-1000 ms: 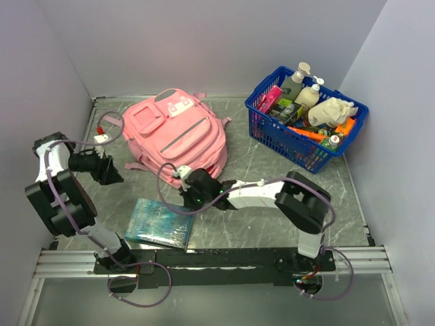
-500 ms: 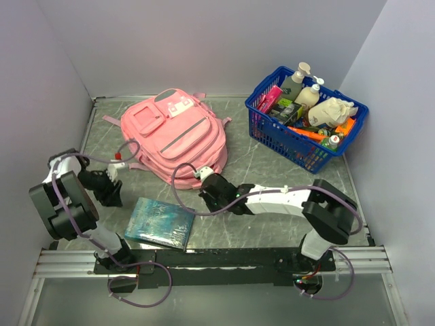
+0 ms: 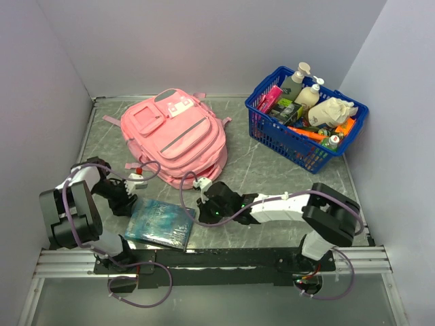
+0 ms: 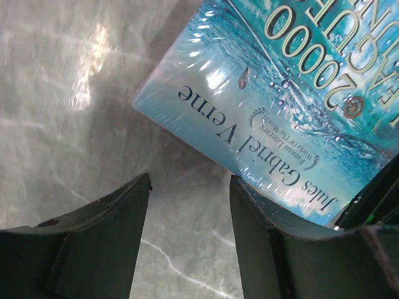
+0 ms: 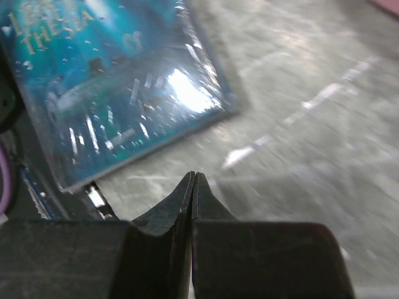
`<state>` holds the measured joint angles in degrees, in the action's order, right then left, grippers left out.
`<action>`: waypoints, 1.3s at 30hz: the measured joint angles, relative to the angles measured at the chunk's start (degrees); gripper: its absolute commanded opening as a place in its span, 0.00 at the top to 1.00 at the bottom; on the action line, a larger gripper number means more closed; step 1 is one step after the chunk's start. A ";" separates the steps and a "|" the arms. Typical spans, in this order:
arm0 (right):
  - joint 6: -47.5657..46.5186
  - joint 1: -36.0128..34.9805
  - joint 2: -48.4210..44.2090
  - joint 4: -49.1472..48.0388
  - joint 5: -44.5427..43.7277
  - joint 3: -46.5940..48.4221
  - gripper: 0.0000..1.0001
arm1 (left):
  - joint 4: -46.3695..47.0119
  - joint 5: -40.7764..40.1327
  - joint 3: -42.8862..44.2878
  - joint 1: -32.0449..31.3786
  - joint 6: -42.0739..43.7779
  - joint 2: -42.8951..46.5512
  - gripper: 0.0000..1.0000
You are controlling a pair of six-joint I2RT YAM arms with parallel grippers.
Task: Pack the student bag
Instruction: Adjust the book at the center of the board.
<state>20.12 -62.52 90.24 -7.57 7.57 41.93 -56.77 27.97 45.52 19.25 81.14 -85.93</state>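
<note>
Student bag (image 3: 173,136) lies seemingly clear of book (image 3: 160,223) edge, left gripper (image 4: 190,180) parted.

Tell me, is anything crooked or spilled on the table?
Nothing is spilled or broken. The blue book lies crooked near the front edge of the table, outside the pink backpack, which lies flat. The blue basket is heaped, with bottles poking above its rim.

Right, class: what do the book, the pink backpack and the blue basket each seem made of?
Book: printed cover under glossy clear film, going by wrinkled glare. Backpack: soft matte fabric, with seams and folds. Basket: probably rigid plastic, moulded lattice walls.
</note>
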 measured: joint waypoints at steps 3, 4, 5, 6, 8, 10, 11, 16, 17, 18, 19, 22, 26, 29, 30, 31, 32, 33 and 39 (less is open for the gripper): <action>0.46 -0.48 3.45 -3.41 2.75 0.20 1.00 | 0.98 0.20 -0.28 -2.23 -0.35 0.24 0.41; 0.50 -0.61 4.61 -3.89 3.43 0.31 1.00 | 1.42 0.28 -0.33 -2.89 -0.50 0.26 0.41; 0.66 -0.74 5.73 -4.02 4.13 0.50 1.00 | 1.81 0.37 -0.37 -3.54 -0.87 0.31 0.41; 0.94 -0.85 6.51 -4.74 5.03 0.68 1.00 | 2.19 0.52 -0.46 -4.26 -1.20 0.35 0.41; 1.07 -1.05 7.23 -4.31 5.77 1.66 1.00 | 2.84 0.17 -0.44 -5.57 -1.60 0.35 0.42; 1.44 -0.96 7.43 -3.06 6.03 2.34 1.00 | 3.32 -0.44 -0.37 -6.67 -2.36 0.31 0.42; 1.77 -0.85 7.48 -2.71 6.03 2.45 1.00 | 3.58 -0.98 -0.17 -7.50 -2.89 0.22 0.42; 6.05 3.48 6.12 -2.89 8.31 0.24 1.00 | 7.76 -2.91 1.14 -14.53 -7.15 -0.52 0.42; 7.04 4.96 5.16 -3.37 8.46 -0.98 1.00 | 8.90 -2.84 1.46 -16.46 -8.20 -0.87 0.42; 7.63 6.95 3.82 -3.89 8.28 -2.71 1.00 | 9.90 -2.62 1.81 -18.56 -9.51 -1.33 0.42; 8.28 8.57 2.58 -4.17 8.00 -4.11 1.00 | 10.84 -2.56 2.43 -21.18 -10.97 -1.99 0.42; 9.77 14.56 -2.60 -4.39 5.05 -9.20 1.00 | 13.11 -1.18 4.74 -29.09 -15.69 -4.46 0.42; 10.36 18.62 -8.52 -2.08 -0.70 -13.25 1.00 | 13.75 -1.07 8.72 -37.53 -21.42 -7.96 0.42; 10.29 20.24 -12.11 0.24 -4.17 -15.21 1.00 | 12.52 -0.81 13.14 -41.86 -25.66 -11.67 0.43; 10.27 20.59 -12.72 0.92 -4.94 -15.41 1.00 | 12.07 -0.81 14.43 -42.56 -26.86 -12.70 0.42; 10.21 20.90 -13.31 1.60 -5.75 -15.61 1.00 | 11.26 -0.90 16.46 -43.32 -28.35 -14.27 0.42; 10.10 21.07 -14.08 2.32 -6.64 -15.87 1.00 | 10.80 -0.96 18.10 -43.63 -29.53 -15.56 0.42; 10.05 21.07 -14.60 2.80 -7.10 -16.09 1.00 | 10.60 -1.01 19.28 -43.74 -30.32 -16.44 0.42; 11.10 16.92 -21.66 8.31 -9.60 -19.45 0.99 | 11.45 -1.07 28.00 -44.17 -34.93 -22.16 0.40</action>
<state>31.22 -45.60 68.58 0.73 -2.02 22.48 -45.32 26.89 73.52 -24.93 46.22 -108.09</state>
